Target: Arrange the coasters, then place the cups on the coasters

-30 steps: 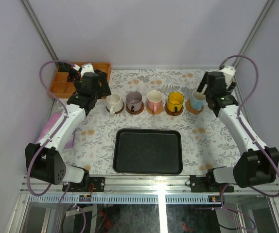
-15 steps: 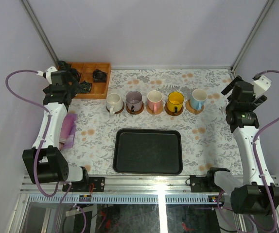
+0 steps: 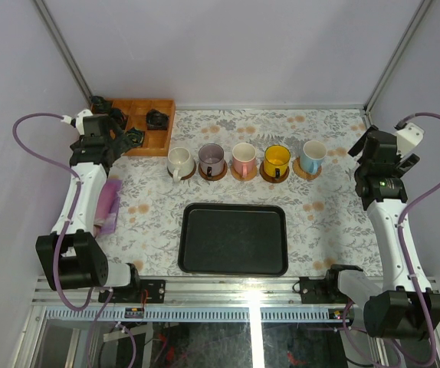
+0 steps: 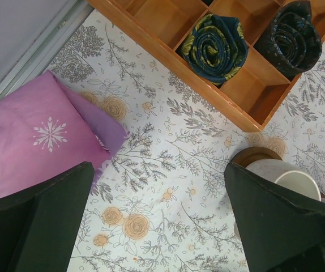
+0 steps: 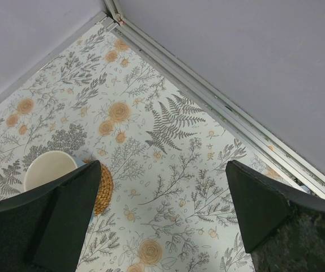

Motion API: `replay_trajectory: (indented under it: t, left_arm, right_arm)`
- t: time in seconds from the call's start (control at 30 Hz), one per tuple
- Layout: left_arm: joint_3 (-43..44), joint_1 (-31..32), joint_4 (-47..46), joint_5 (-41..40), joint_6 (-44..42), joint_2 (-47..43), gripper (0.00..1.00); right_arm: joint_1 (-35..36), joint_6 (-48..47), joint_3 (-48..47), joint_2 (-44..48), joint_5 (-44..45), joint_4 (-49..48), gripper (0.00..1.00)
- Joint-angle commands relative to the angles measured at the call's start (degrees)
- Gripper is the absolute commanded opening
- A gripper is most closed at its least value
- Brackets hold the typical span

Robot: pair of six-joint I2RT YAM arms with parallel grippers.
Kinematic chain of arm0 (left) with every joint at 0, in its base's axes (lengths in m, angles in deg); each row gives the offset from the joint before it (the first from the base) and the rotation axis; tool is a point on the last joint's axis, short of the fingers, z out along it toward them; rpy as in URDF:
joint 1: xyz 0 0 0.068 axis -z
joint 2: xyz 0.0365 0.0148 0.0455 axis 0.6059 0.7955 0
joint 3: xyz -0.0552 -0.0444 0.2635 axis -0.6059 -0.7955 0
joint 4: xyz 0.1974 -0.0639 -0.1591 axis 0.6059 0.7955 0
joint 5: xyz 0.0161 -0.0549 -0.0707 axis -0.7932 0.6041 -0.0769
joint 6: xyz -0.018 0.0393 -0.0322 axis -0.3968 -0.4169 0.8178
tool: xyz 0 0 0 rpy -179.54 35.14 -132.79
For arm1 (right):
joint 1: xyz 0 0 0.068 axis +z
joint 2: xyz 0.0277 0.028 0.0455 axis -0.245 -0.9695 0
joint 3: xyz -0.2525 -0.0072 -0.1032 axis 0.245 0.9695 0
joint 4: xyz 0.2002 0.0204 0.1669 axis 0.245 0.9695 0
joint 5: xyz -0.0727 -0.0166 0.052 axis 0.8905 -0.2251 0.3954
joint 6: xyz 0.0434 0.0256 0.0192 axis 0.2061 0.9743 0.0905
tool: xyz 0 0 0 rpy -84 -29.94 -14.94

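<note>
Saw all five cups (image 3: 244, 159) seated on the coasters (image 3: 213, 175) in a left-to-right row just beyond the black tray (image 3: 234, 239), cream cup (image 3: 178, 162) end nearer the left gripper (image 4: 157, 215), blue cup (image 3: 312, 156) end nearer the right gripper (image 5: 162, 209), both splayed wide, holding nothing

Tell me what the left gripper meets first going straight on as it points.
Probably the wooden compartment box at the back left; nothing stands between the left gripper's open fingers, though depth is unclear.
</note>
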Motion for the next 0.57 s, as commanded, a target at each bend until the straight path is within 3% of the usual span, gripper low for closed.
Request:
replay_trajectory:
  t: [0.0,0.53]
  left_arm:
    - [-1.3,-0.1,-1.3,-0.7,-0.6,-1.8,1.0]
    - [-5.1,-0.1,-4.6,-3.2,1.0,-4.9,1.0]
  right_arm:
    - [0.2,-0.6,0.3,-0.4,1.4,-1.3,0.99]
    - [0.2,-0.8,0.8,-1.6,1.3,-2.6,0.99]
